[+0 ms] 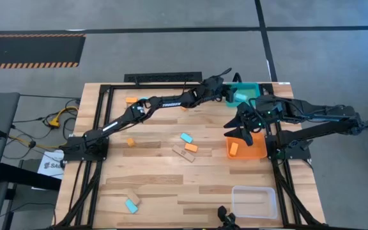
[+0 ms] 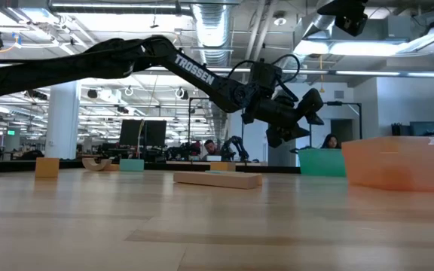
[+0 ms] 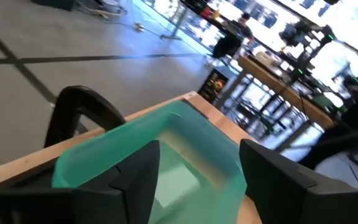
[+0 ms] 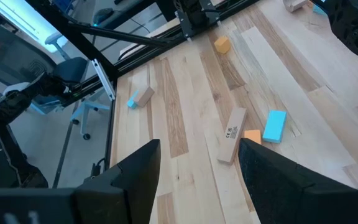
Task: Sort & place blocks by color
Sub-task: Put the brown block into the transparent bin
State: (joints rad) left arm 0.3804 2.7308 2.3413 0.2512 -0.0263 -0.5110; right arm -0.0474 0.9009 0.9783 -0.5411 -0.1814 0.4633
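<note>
My left gripper (image 1: 233, 96) is open and empty above the teal bin (image 1: 248, 89); in the left wrist view its fingers (image 3: 135, 180) frame the bin (image 3: 110, 149), where a pale cyan block (image 3: 173, 180) lies on the floor. My right gripper (image 1: 243, 128) is open and empty above the far left rim of the orange bin (image 1: 254, 152), which holds an orange block (image 1: 234, 149). A cyan block (image 4: 275, 126), an orange block (image 4: 252, 135) and a long tan block (image 4: 231, 134) lie together at mid-table. More blocks lie at the far left (image 1: 131, 100) and near left (image 1: 131, 201).
A clear bin (image 1: 254, 201) stands at the near right. An orange block (image 1: 130, 142) lies alone at the left. My left arm (image 1: 152, 108) stretches across the table's far half. A black frame (image 1: 171, 80) edges the far side.
</note>
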